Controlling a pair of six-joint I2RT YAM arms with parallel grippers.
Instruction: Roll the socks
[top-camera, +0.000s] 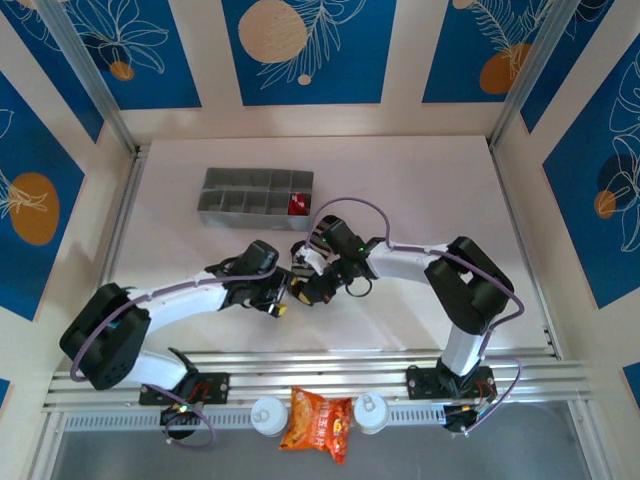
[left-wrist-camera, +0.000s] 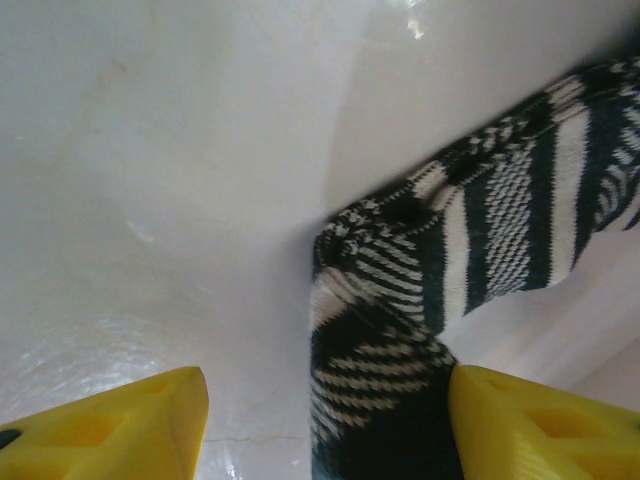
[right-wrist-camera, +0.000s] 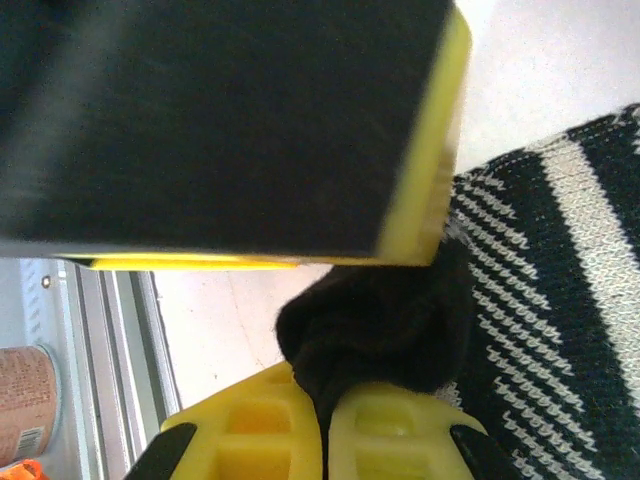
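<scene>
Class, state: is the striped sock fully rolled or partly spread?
Partly spread: striped sock folds at one end; the rest stretches out unrolled.

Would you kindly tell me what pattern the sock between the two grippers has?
The sock is black with grey-white stripes, clearest in the left wrist view.

arms (top-camera: 190, 290): white links, black joints | cables (top-camera: 352, 199): lilac | jaws: yellow
</scene>
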